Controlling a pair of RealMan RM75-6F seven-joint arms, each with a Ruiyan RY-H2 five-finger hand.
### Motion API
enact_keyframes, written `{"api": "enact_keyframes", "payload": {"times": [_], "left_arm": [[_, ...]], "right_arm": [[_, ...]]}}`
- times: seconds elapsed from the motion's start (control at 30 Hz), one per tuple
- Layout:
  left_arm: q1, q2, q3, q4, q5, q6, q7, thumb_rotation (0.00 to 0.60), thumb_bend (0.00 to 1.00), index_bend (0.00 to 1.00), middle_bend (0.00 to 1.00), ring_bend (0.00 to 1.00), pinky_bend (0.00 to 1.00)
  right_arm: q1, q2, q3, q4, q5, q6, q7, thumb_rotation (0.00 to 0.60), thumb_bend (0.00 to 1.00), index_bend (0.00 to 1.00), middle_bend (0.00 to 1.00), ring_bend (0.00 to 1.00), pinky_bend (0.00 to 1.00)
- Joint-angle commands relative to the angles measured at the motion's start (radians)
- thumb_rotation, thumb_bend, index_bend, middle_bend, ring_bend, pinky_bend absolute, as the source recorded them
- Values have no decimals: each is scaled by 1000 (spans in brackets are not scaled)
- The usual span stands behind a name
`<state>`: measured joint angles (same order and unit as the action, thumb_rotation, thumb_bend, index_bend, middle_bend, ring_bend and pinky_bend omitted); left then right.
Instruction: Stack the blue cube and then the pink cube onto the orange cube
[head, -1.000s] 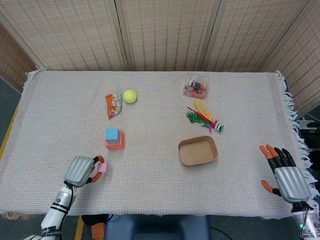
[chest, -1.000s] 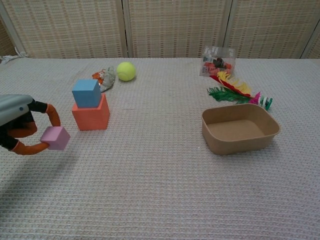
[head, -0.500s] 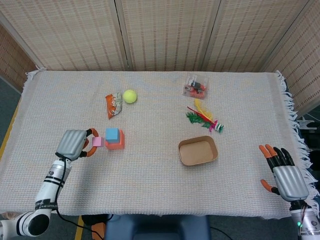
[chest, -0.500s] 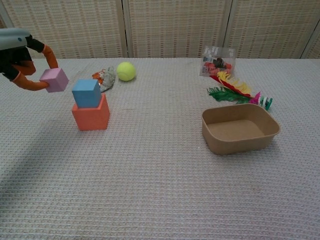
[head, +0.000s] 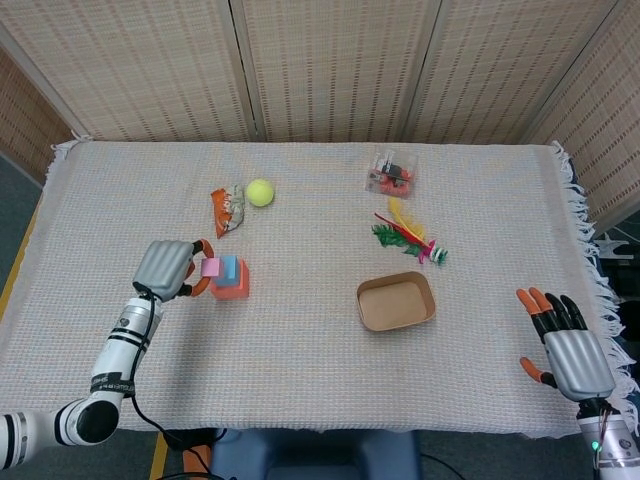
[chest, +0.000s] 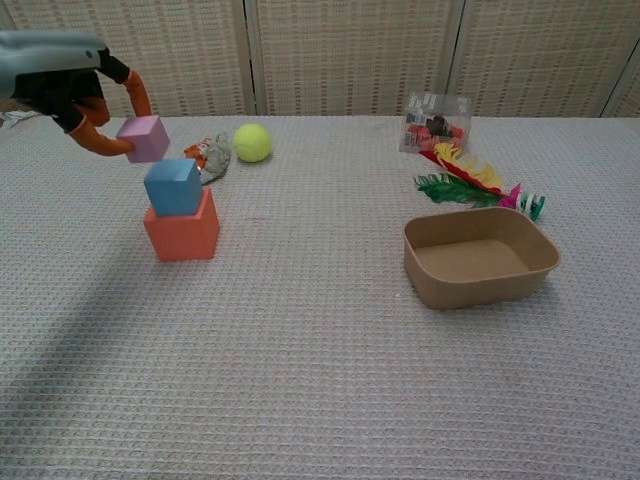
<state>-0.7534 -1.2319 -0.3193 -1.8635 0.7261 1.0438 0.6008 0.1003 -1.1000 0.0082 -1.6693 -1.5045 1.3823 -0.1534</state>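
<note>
Right hand (head: 565, 345) at lower right of head view, fingers spread, holding nothing. Left of centre, blue cube (chest: 172, 186) sits on orange cube (chest: 182, 227). Left hand (chest: 70, 85) pinches pink cube (chest: 144, 138) in the air just above-left of the blue cube, upper left of chest view.

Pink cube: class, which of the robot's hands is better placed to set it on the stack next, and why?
Left. The left hand already holds the pink cube just above the blue cube on the orange cube. The right hand hangs open above the near right side of the table.
</note>
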Motion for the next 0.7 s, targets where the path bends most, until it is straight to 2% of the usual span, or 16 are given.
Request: {"api": "enact_keyframes", "payload": {"times": [0.03, 0.2, 0.7], "left_arm": [[-20, -13, 3, 17, -25, 0, 10, 600, 374, 501, 1000, 1000, 1000], [-43, -31, 10, 52, -63, 5, 11, 600, 374, 501, 1000, 1000, 1000], [-95, -68, 47, 80, -101, 35, 22, 600, 374, 500, 1000, 1000, 1000]], "right_arm": [[-4, -1, 4, 5, -13, 19, 18, 600, 135, 0, 0, 0, 0], [-15, -2, 6, 17, -31, 54, 46, 600, 135, 0, 0, 0, 0], [-14, 6, 4, 11, -19, 38, 43, 600, 135, 0, 0, 0, 0]]}}
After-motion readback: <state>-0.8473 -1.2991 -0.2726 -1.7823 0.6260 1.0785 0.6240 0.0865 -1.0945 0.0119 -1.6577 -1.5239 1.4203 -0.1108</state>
